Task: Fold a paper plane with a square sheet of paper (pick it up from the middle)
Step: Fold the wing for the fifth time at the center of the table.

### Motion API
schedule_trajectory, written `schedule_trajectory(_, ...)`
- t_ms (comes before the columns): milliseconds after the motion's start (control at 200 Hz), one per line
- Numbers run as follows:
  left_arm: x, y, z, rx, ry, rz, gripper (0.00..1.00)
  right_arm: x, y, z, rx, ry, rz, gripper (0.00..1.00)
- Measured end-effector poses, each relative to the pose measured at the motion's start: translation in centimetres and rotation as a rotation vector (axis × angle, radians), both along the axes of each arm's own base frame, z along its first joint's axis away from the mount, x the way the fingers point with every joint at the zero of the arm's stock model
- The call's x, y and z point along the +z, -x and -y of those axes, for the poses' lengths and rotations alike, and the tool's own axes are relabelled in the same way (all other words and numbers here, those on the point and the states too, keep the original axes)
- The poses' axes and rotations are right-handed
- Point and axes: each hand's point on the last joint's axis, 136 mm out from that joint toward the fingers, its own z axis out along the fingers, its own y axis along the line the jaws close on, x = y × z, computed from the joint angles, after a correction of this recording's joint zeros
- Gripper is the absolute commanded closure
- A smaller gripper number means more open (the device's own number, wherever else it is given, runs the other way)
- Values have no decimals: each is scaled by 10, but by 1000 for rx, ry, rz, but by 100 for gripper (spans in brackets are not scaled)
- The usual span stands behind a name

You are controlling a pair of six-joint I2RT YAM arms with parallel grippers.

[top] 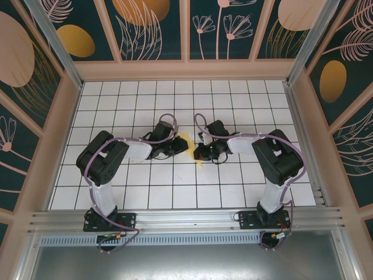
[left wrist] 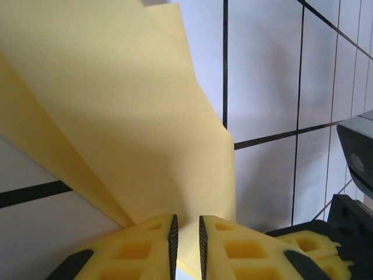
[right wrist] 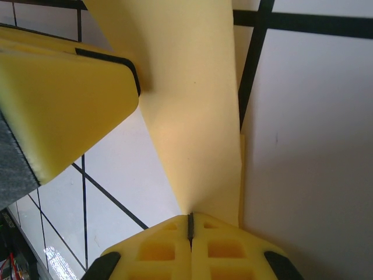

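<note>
Right gripper (right wrist: 190, 224) clamps the folded sheet of paper (right wrist: 192, 105) as anchor, while left gripper (left wrist: 186, 227), opposite across the sheet, stands slightly parted around its edge, probably free to reposition.

Pale-yellow paper (left wrist: 145, 134), folded layers, over white tiles (left wrist: 262, 70).

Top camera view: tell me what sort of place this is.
Likely a purpose-built robot test booth: a white gridded table boxed in by flower-patterned wall panels, with a left arm and right arm bolted to a metal rail at its near edge.
</note>
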Motion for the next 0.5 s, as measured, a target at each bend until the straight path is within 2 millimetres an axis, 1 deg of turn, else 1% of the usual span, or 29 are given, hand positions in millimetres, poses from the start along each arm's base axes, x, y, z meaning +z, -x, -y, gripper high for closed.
schedule_trajectory(235, 3, 6, 9, -50, 3, 33, 91, -1, 0, 0, 0, 0, -3, 100)
schedule_trajectory(405, 3, 13, 16, -83, 2, 41, 91, -1, 0, 0, 0, 0, -3, 100)
schedule_trajectory(500, 2, 12, 16, -84, -11, 50, 91, -1, 0, 0, 0, 0, -3, 100)
